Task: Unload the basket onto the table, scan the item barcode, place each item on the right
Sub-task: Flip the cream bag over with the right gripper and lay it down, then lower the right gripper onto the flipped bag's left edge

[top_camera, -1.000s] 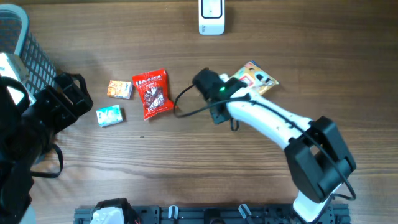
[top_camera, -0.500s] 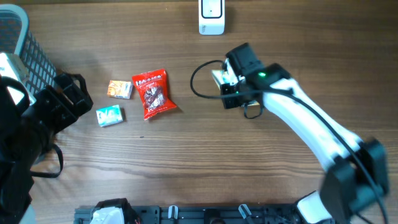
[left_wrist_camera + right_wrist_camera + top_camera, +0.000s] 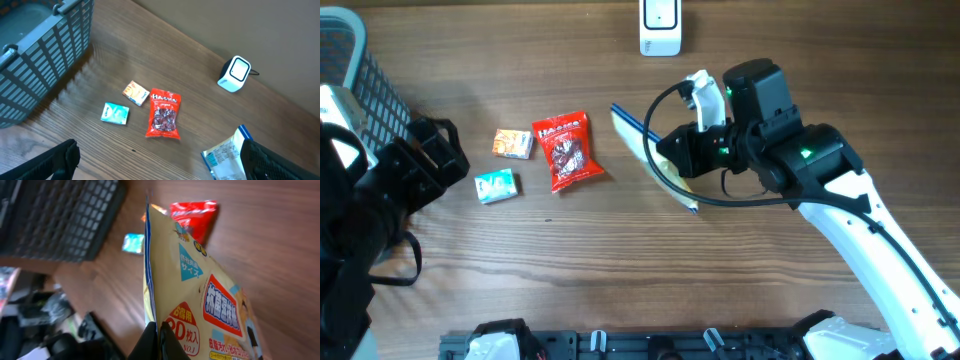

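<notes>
One packet gripped in the right hand (image 3: 158,336), lifted off the surface (image 3: 620,260).

The right hand's two fingers are pressed together on the lower edge of one cream packet (image 3: 200,295). The packet is held on edge, with its blue-trimmed side up and its printed face towards the wrist camera. One white scanner (image 3: 660,28) stands at the far edge of the surface, a little left of the hand and well apart from the packet. Three loose items lie to the left of the packet. One red snack bag (image 3: 565,150) is nearest. Beyond it are two small boxes, the orange box (image 3: 513,143) farther back and the teal box (image 3: 496,186) nearer the front. One grey slatted basket (image 3: 355,75) sits at the far left corner. The left hand (image 3: 160,146) hangs over the left side with its two fingers spread wide apart, gripping nothing.
</notes>
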You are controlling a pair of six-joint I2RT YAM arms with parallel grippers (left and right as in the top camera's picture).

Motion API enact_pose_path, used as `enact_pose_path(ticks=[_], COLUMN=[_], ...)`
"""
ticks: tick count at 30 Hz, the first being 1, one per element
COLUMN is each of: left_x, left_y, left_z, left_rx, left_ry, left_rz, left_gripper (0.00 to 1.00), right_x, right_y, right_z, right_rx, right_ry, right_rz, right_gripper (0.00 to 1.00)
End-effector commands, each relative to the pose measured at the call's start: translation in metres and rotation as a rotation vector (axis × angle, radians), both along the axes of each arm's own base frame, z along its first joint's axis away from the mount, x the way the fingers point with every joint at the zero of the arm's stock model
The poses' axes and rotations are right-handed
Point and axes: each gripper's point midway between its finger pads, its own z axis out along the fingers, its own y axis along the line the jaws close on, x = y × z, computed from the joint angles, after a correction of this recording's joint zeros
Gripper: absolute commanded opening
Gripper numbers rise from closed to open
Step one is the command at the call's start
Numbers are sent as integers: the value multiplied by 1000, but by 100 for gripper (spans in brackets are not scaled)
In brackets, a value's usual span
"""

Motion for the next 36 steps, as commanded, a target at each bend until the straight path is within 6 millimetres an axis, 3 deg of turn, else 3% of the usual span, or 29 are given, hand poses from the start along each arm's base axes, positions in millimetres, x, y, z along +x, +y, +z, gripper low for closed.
enact_pose_path(ticks=[1,9,11,14,18,22,24,25,28,30,33,36], left_x=[-1,-1,-1,-1,-1,-1,-1,-1,-1,-1,-1,-1], left_y=[3,3,3,3,3,3,3,3,3,3,3,3], left_z=[3,3,3,3,3,3,3,3,3,3,3,3], left_rx=[9,9,9,9,9,9,9,9,9,9,9,9], left_ry=[-12,-12,-12,-12,-12,-12,-12,-12,-12,-12,-12,-12], left_rz=[11,11,11,11,11,11,11,11,11,11,11,11], left_gripper=[100,100,100,100,100,100,100,100,100,100,100,100], right_x=[1,32,48,78,104,116,119,120,122,123,120,103], right_y=[-1,-23,-37,-79,-127,-145,-148,-149,-155,-158,-151,-119], right_z=[-11,-95,-116,-139,-139,-130,-129,-129,-129,-126,-121,-117], right_rx=[40,-47,-109,-265,-418,-440,-452,-455,-483,-497,-455,-304], right_ry=[94,298,298,236,129,84,62,54,42,36,64,148], right_rz=[-5,-115,-179,-338,-470,-492,-478,-472,-489,-501,-496,-383], right_gripper=[4,4,4,4,4,9,32,38,43,59,59,65])
